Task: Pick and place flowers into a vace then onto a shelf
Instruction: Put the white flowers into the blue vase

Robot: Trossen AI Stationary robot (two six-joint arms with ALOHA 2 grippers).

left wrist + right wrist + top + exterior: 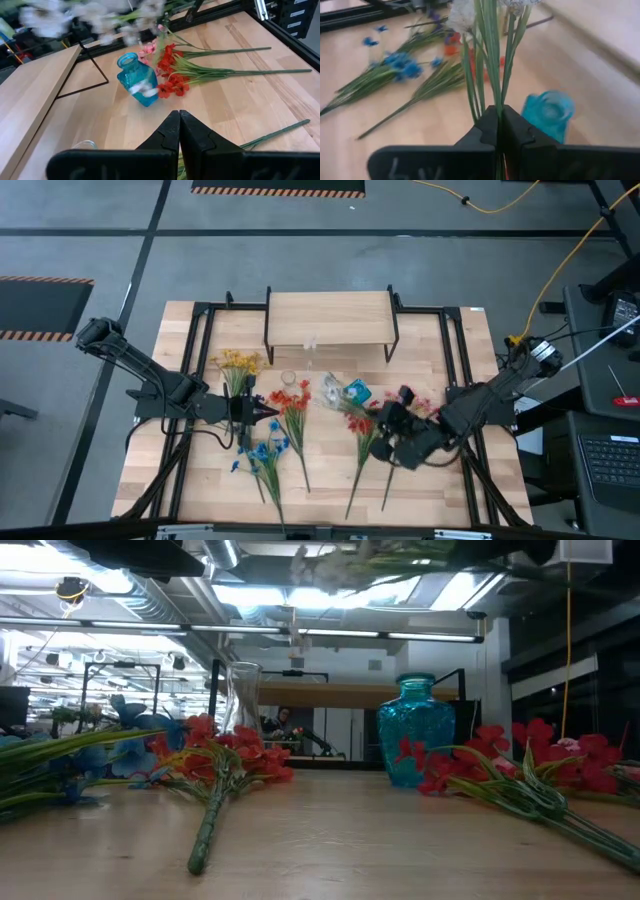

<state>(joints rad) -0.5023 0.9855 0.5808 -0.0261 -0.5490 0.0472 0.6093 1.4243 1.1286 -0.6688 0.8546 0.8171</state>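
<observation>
My right gripper (499,112) is shut on a spray of white flowers (462,15), above the table just right of the blue glass vase (357,391). The white blossoms (340,565) hang blurred high over the table. My left gripper (179,120) is shut on nothing and hovers left of centre (270,412), pointing toward the blue vase (136,80). Red flowers (292,402), yellow flowers (238,363) and blue flowers (262,455) lie flat on the table. The shelf (330,318) stands at the far middle. My right gripper pinches the white spray's bundle of thin green stems (495,97) between its two fingers. The fingers slant down from the table's right side. The stems rise out past the fingertips, with the blossoms (462,15) at their far end, well above the table.
A clear glass vase (289,379) stands left of the blue one. Another red spray (362,430) lies under my right arm, its stem toward the near edge. Black frame rails (190,380) run along both table sides. In the low view a person (283,722) shows beyond the table.
</observation>
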